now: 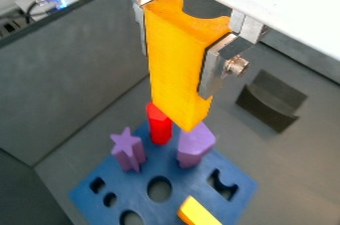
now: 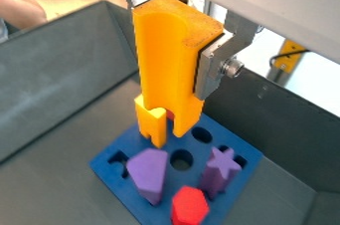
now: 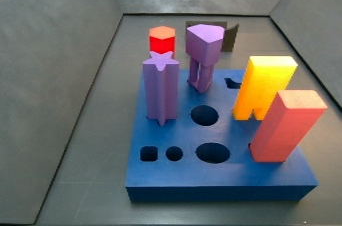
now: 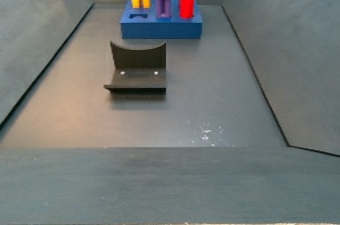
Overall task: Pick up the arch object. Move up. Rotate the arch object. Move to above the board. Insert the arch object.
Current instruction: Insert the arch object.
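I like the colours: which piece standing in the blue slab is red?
The hexagonal peg; the star and pentagon pegs are purple. The gripper, above the board, holds nothing; the orange arch object stands in the board.

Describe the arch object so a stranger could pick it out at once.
Start at the blue board. Above it is the gripper, its fingers shut on nothing. In the board stands the arch object: an orange block. Unlike the red peg and purple star peg, it is notched at the bottom.

Floor (image 4: 173,110) bears board (image 4: 159,28) (and fixture (image 4: 137,68))
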